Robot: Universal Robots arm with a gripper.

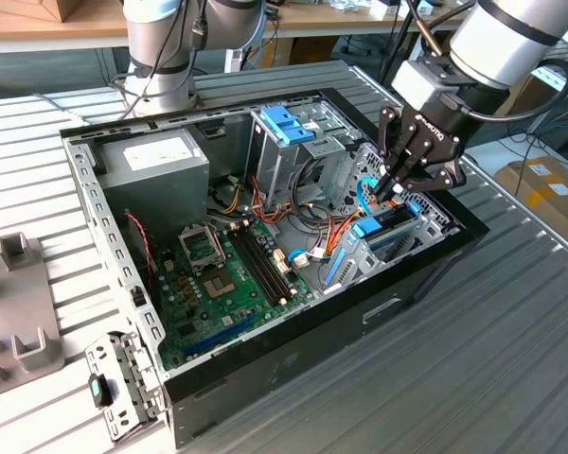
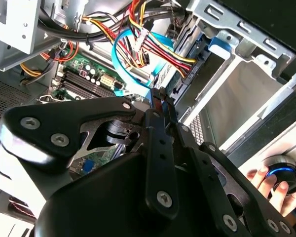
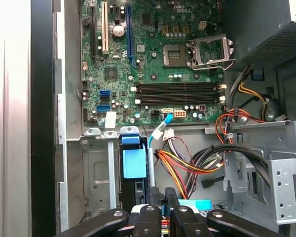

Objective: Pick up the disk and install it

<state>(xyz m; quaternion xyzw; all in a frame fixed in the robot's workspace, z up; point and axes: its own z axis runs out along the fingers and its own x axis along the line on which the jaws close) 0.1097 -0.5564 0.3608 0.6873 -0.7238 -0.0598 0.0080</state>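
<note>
- The bench is a grey ribbed metal surface; beyond it, at 12 o'clock in the exterior view, run wooden worktops, and cardboard boxes sit at 3 o'clock.
- A grey moulded fixture lies on the bench at 9 o'clock of the case.
- An open computer case lies on its side mid-bench, showing a green motherboard, a grey power supply at 11 o'clock and an upright metal cage with a blue handle at 12 o'clock.
- 1 disk, dark with a bright blue carrier, stands on edge in the drive bay at 3 o'clock of the case; in the first wrist view its blue tab shows between metal bay walls.
- The hand hangs just above the bay; its black fingers look drawn close together, apparently not clamped on the disk.
- Bundled red, yellow and orange wires and a light-blue cable cross beside the bay.
- In the second wrist view, a person's fingers rest on a round blue-lit knob, cut off at the frame edge.
- The hand's fingertips are partly hidden in both wrist views.
</note>
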